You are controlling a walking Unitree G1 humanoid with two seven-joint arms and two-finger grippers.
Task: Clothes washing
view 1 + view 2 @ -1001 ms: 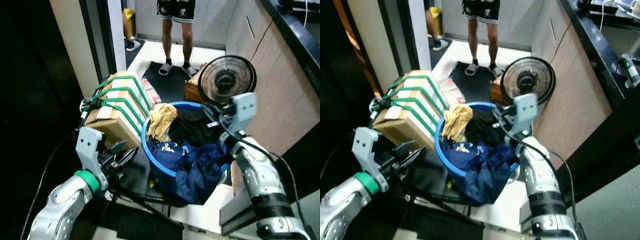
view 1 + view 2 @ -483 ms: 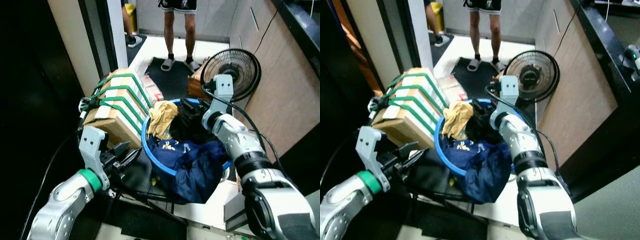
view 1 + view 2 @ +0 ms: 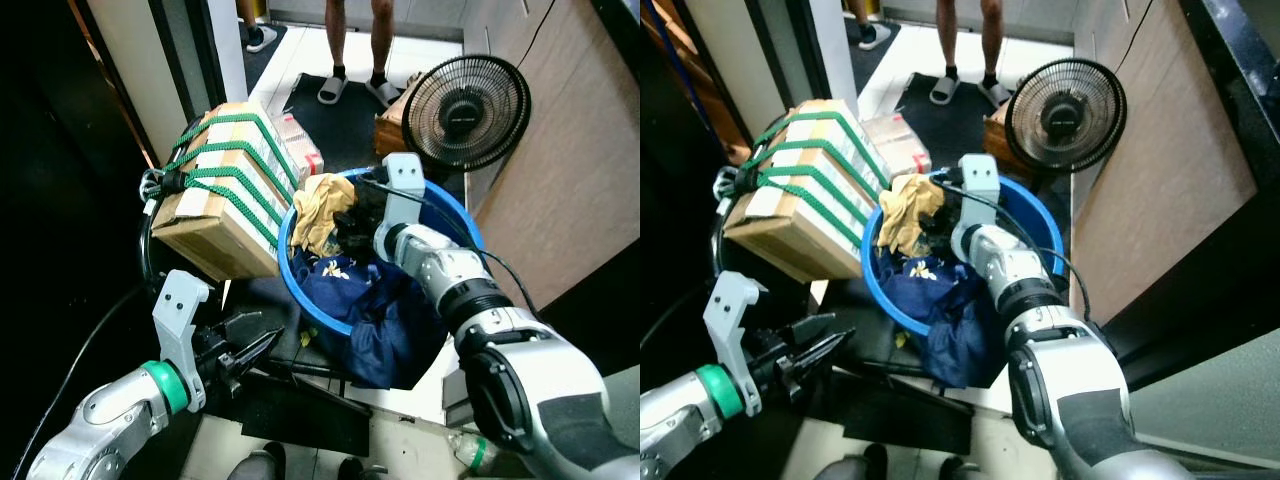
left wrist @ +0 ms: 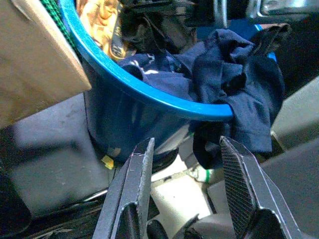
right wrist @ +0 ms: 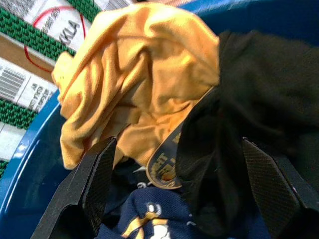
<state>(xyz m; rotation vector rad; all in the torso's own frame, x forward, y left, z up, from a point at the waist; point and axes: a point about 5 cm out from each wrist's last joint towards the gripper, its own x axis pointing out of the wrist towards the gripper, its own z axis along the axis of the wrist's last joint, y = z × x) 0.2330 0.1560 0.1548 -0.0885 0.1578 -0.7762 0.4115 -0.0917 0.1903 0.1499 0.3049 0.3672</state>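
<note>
Since a second ago your right hand [image 5: 179, 174] has dropped into the blue basin [image 3: 300, 290], fingers wide over the yellow cloth [image 5: 134, 84] and black garment [image 5: 259, 94]. Your left hand [image 4: 187, 164] hangs open just outside the basin, near the navy clothes [image 3: 385, 320] spilling over its rim.

A narrow passage with a pale floor [image 3: 300, 60] and a dark mat [image 3: 345, 130]. A black fan [image 3: 470, 98] stands against a tan cabinet wall [image 3: 570, 170] on the right. On the left, a beige wall [image 3: 150, 90] beside a dark doorway. A cardboard box [image 3: 215, 200] bound with green straps leans tilted. A person [image 3: 355, 40] in sandals stands at the far end.
</note>
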